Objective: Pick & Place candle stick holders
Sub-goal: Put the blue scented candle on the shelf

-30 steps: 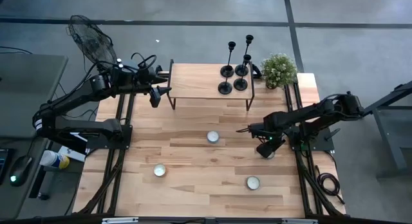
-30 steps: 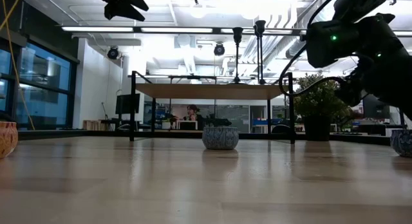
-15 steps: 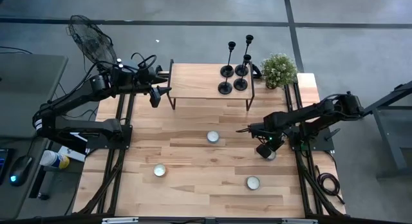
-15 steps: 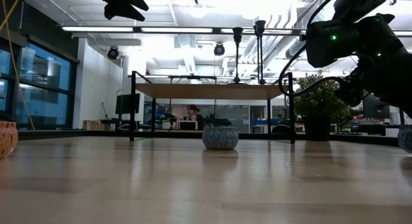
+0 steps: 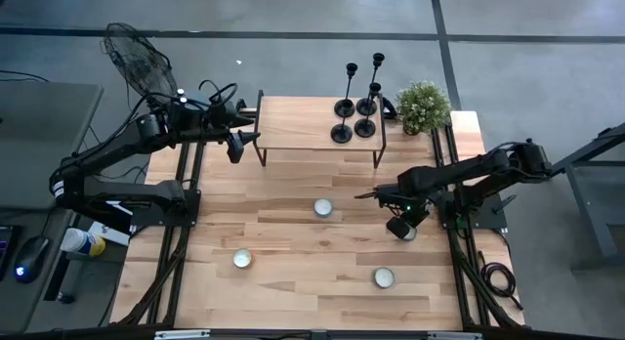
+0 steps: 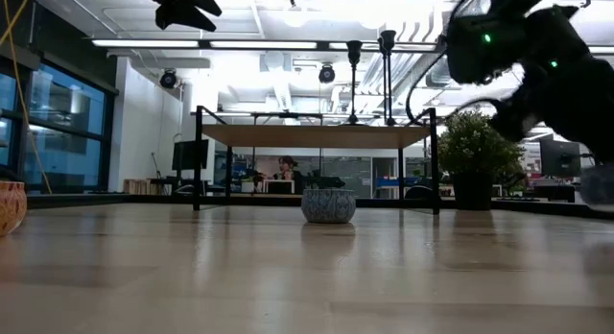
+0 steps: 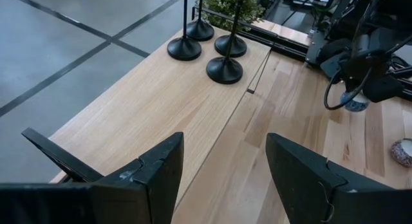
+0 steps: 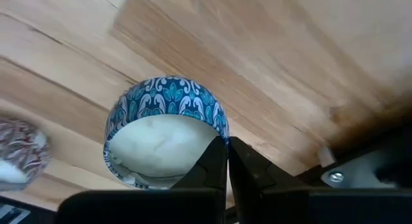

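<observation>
Fingers [image 8: 212, 176] of the right gripper [image 5: 363, 195] are pressed together with no gap between them, and they hold a tealight by its rim. In the right wrist view their tips sit at the rim of the tealight [image 8: 166, 130] in a blue patterned cup, seen just beyond them above the wooden tabletop [image 5: 293, 242]. From above, this gripper hangs over the right side of the tabletop, with the tealight under its wrist [image 5: 410, 232].

Over at the far left corner, the left gripper [image 5: 246, 137] is raised beside the small wooden shelf [image 5: 303, 125], its two fingers [image 7: 161, 169] spread wide apart and empty.

All four candle stick holders [image 5: 355, 106] stand upright in a tight cluster at the right end of that shelf, well apart from both grippers; the left wrist view shows their round black bases [image 7: 224, 69] close together on the wood. A potted green plant [image 5: 424, 106] stands just beside them, off the shelf's right end.

Three more tealights lie on the tabletop: one near the middle [image 5: 322, 208], one toward the front left [image 5: 242, 259] and one toward the front right [image 5: 384, 277].
</observation>
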`<state>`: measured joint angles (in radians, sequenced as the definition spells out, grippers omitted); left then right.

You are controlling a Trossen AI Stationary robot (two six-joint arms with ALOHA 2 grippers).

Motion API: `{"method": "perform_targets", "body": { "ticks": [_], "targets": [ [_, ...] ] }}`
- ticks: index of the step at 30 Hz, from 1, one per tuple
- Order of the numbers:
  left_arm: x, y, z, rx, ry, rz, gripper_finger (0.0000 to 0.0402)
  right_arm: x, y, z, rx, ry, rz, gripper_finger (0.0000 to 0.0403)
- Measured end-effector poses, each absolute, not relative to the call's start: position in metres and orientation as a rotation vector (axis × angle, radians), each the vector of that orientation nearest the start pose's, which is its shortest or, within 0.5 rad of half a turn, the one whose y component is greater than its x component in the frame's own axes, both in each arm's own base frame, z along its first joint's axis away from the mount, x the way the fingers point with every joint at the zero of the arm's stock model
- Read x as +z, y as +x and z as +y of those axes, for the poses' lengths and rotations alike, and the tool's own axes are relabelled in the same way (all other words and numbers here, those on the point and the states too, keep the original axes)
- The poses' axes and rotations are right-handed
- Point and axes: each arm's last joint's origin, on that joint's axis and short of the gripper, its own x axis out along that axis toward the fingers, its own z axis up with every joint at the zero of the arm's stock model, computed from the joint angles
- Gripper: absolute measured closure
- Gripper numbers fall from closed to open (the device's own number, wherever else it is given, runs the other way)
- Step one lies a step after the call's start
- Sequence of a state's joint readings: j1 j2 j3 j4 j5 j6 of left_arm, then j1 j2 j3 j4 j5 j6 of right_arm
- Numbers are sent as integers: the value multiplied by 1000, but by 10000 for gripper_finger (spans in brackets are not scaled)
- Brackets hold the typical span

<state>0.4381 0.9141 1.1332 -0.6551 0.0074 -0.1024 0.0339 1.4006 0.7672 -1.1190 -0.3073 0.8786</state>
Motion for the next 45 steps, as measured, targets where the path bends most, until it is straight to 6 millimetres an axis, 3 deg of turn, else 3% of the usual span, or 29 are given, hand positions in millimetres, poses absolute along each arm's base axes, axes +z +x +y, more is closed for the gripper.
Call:
{"method": "perform_targets", "body": {
  "ticks": [6,13,22,30,36,45],
  "targets": [
    [384,157,72,399,-170,410,186,194,203,10,-539,855,1694,403],
    [384,158,68,237,-66,422,186,204,211,4,-532,871,1640,403],
    [384,158,68,238,-66,422,186,204,215,2,-528,888,1599,403],
    [384,158,69,256,-86,421,186,231,230,-1,-508,861,1497,402],
    [384,158,69,259,-86,421,186,240,255,-2,-495,849,1476,402],
    [384,158,69,259,-86,422,186,258,319,-4,-443,728,1398,402]
  ]
}}
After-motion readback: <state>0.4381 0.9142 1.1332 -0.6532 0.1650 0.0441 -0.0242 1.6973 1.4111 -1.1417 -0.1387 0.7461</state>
